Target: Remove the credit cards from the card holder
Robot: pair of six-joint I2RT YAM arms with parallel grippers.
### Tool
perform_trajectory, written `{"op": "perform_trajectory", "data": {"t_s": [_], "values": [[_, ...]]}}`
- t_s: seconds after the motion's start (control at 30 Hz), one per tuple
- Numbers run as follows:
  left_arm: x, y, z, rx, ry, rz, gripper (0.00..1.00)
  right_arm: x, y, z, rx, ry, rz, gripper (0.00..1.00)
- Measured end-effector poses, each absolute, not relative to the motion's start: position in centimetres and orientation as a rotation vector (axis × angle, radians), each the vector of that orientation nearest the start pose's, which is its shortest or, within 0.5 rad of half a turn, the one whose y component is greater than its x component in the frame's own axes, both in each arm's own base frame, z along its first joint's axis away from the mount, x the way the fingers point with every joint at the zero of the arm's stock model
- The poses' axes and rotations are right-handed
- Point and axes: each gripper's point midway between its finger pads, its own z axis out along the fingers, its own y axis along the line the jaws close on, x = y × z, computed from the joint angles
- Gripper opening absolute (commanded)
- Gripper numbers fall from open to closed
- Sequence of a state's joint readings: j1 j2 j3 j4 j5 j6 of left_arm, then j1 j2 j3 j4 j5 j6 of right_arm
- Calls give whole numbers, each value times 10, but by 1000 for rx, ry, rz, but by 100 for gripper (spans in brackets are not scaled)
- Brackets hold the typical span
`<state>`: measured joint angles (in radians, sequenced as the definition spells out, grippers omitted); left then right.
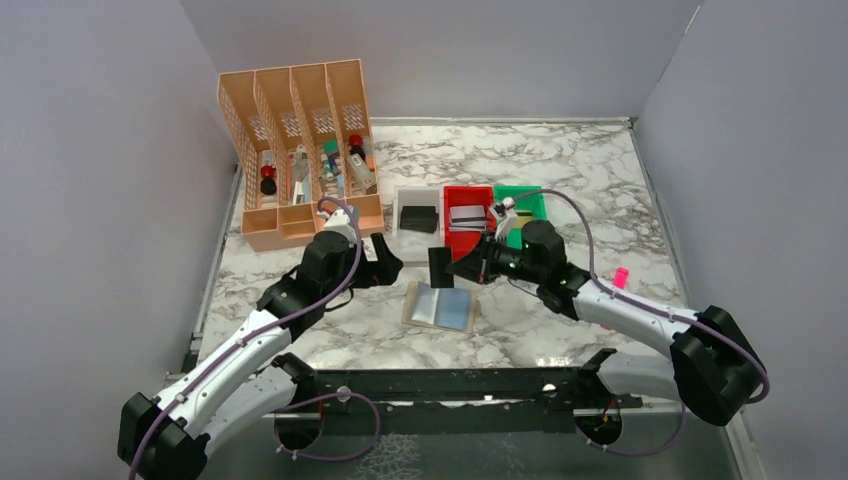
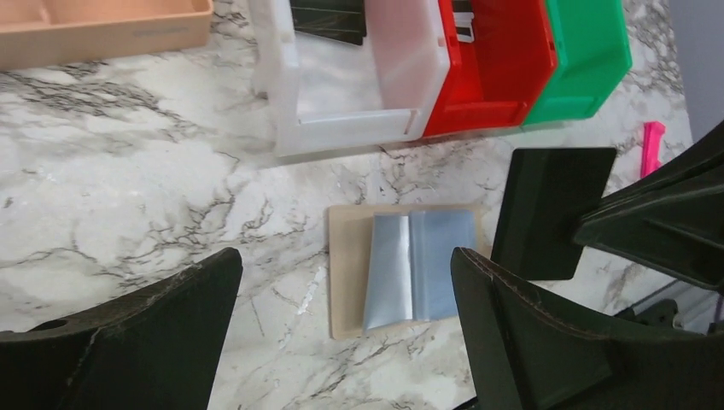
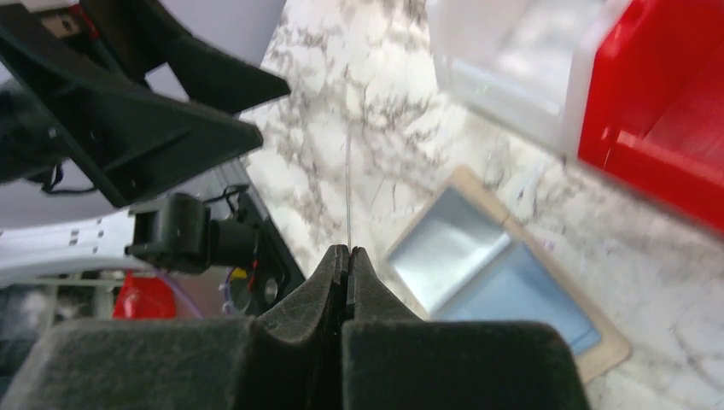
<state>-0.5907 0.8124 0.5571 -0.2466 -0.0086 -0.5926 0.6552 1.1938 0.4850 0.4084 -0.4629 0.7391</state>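
From above, the card holder (image 1: 441, 306) lies open and flat on the marble bench (image 1: 600, 180), a little in from the middle of the near edge, between the 2 arms. The right gripper (image 1: 462, 268) hangs by the holder's far side, clamped on a black card (image 1: 440, 267) that stands on edge. The left gripper (image 1: 393, 262) sits just left of that card, fingers spread with nothing between them. Beyond, toward the far edge, 3 bins stand in a row. The white bin (image 1: 405, 232) has more black cards (image 1: 418, 217) in it, the red bin (image 1: 465, 245) has silver-grey cards (image 1: 467, 214), and next to them is a green bin (image 1: 530, 203). An orange organizer (image 1: 300, 110) stands near the far left corner, and a pink marker (image 1: 620, 275) lies toward the right edge.

In the left wrist view, the 2 fingers are wide apart and frame the holder, whose 2 blue-grey panels sit on a tan border. The held card is upright just beside the holder, pinched by the other arm's fingers. I cannot tell whether its lower edge touches the holder.

In the right wrist view, the fingers are pressed together, and the card shows edge-on as a thin line rising from between them. The holder lies on the marble below, with the white and red bins beyond it.
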Motion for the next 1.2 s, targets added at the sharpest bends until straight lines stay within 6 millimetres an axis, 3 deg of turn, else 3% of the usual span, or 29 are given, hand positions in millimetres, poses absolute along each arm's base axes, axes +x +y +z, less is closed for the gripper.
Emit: {"op": "perform_trajectory", "data": {"t_s": [0.23, 0.4, 0.53, 0.67, 0.83, 1.2], "values": [[242, -153, 165, -96, 2149, -511, 99, 265, 312, 187, -400, 2007, 1053, 1], [241, -138, 165, -135, 2137, -441, 99, 305, 333, 193, -518, 1989, 776, 1], [237, -134, 158, -161, 2144, -434, 99, 331, 350, 179, -663, 1957, 554, 1], [231, -130, 142, -178, 2181, -421, 99, 349, 361, 153, -829, 1923, 353, 1], [227, -129, 138, -191, 2191, -424, 99, 362, 363, 131, -987, 1860, 151, 1], [223, -126, 139, -212, 2164, -452, 99, 397, 366, 103, -1217, 1715, -155, 1]]}}
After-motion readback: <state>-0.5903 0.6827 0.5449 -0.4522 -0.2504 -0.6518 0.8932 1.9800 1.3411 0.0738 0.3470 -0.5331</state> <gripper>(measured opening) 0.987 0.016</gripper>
